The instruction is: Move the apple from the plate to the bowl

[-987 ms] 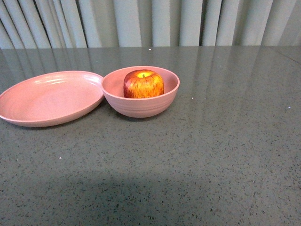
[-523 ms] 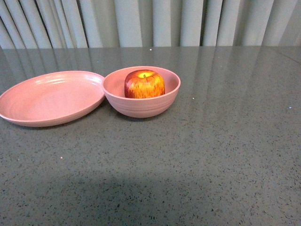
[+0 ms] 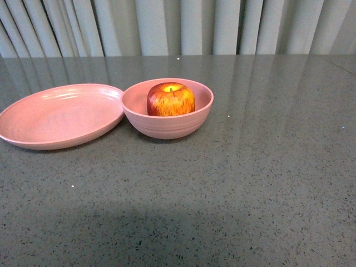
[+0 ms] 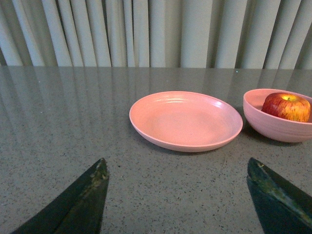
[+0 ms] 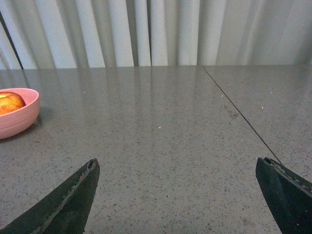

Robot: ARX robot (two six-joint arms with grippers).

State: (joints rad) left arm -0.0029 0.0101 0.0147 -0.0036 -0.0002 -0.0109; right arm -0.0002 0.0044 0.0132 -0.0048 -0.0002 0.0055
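The red apple (image 3: 171, 99) streaked with yellow sits inside the deep pink bowl (image 3: 167, 125) in the front view. The shallow pink plate (image 3: 58, 115) lies empty just left of the bowl, its rim close to the bowl's. Neither arm shows in the front view. My left gripper (image 4: 175, 168) is open and empty, low over the table, well short of the plate (image 4: 185, 119), with the bowl (image 4: 273, 129) and apple (image 4: 286, 107) beyond. My right gripper (image 5: 176, 165) is open and empty over bare table, far from the bowl (image 5: 17, 119) and apple (image 5: 9, 102).
The grey speckled table (image 3: 250, 178) runs back to a pale pleated curtain (image 3: 178, 25). A thin seam (image 5: 239, 114) crosses the table top in the right wrist view.
The front view has shifted very slightly; the bowl, apple and plate stay as they were.
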